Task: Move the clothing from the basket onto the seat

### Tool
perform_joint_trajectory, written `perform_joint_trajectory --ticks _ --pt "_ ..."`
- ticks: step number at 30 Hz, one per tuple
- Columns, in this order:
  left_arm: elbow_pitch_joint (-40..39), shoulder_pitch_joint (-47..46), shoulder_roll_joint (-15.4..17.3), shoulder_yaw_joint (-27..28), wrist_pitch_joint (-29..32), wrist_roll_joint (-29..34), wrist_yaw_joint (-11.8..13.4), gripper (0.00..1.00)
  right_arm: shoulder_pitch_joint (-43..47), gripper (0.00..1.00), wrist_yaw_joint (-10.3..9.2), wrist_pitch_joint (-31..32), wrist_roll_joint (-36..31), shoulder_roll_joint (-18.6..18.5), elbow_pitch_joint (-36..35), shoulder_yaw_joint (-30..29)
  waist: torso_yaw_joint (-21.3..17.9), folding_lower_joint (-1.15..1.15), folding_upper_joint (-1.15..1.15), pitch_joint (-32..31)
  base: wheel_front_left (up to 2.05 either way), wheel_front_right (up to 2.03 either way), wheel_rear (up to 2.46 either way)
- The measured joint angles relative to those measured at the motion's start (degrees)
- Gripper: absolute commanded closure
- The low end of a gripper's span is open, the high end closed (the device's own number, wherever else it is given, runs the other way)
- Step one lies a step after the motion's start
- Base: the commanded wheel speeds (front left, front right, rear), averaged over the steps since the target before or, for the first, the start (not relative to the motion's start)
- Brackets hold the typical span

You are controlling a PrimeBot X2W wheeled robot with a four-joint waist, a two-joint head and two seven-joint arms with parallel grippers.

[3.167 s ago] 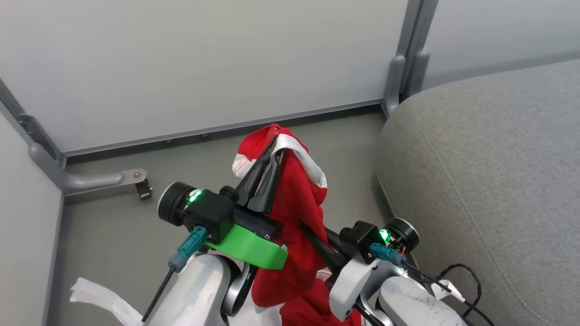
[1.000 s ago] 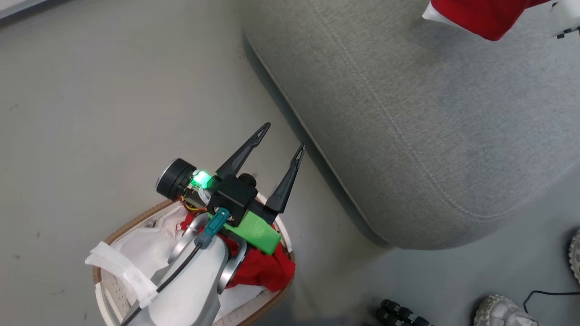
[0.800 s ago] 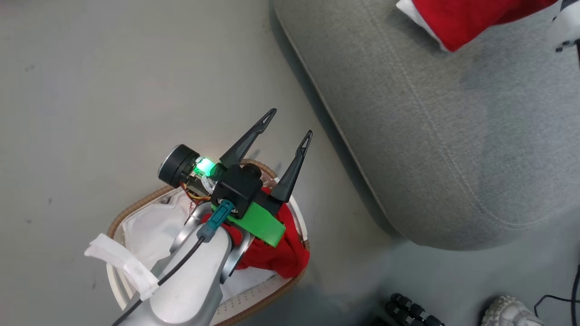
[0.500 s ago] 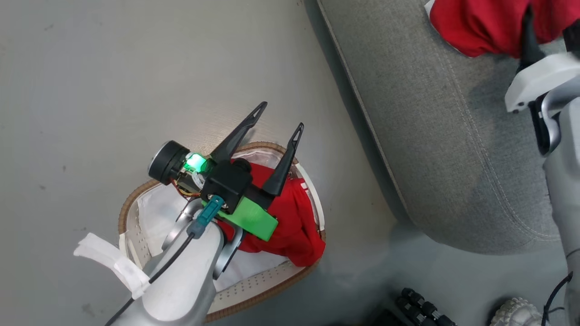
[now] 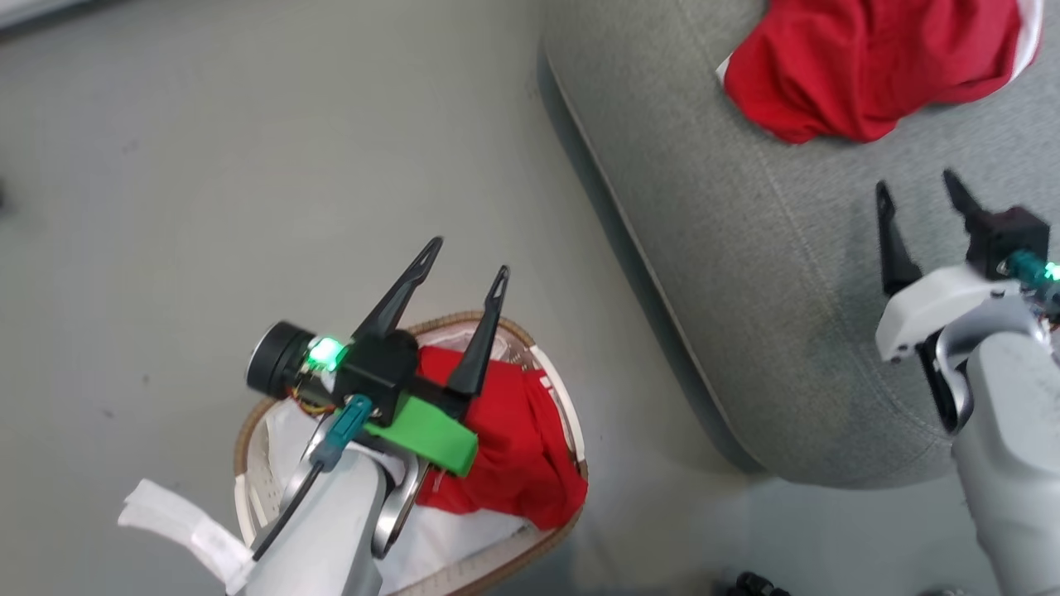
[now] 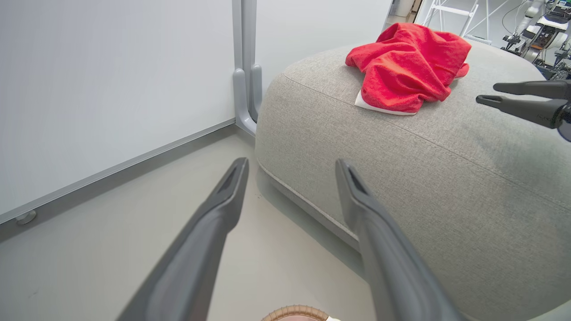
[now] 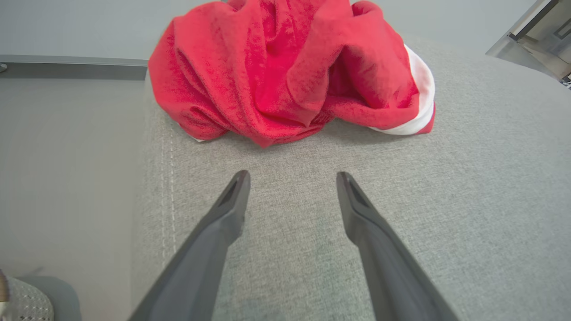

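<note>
One red garment (image 5: 861, 70) lies on the seat (image 5: 745, 290) ahead of the right gripper (image 5: 915, 182), fingers apart. Second garment (image 5: 513, 447) sits in the basket (image 5: 455, 317) under the left gripper (image 5: 468, 257), fingers also parted: drop straight, pinch deep.

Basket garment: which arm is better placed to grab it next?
Left. The left gripper, jaws open, hangs over the basket holding the red garment; the right gripper is over the seat, near the other garment.

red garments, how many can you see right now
2. One red garment lies crumpled on the grey seat; the other sits in the basket. More could be hidden beneath it.
</note>
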Motion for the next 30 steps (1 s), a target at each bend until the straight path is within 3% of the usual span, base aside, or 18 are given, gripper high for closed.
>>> perform_joint_trajectory --ticks 8,14,24,30 --pt "0.2 6.37 -0.41 8.09 0.0 0.2 2.04 0.0 6.96 0.0 -0.01 0.01 2.64 2.96 -7.45 1.3 0.63 0.0 0.0 -7.39 0.0 0.0 0.0" --pt "1.05 11.32 -0.62 15.23 -0.01 0.55 3.9 0.0 10.57 0.0 0.0 0.0 3.24 6.11 -12.25 3.33 3.19 -0.01 0.0 -11.9 0.0 0.0 0.0" --pt "3.98 16.52 -1.12 25.46 0.0 0.75 5.6 0.0 15.05 0.0 0.0 0.0 3.35 8.65 -12.45 6.24 9.03 -0.01 0.0 -17.59 0.0 0.0 0.0" --pt "5.26 19.79 -1.71 28.41 -0.01 1.09 5.48 0.0 18.41 0.0 -0.01 0.0 4.3 9.32 -11.31 8.0 11.5 -0.01 0.0 -21.08 0.0 0.0 0.0"
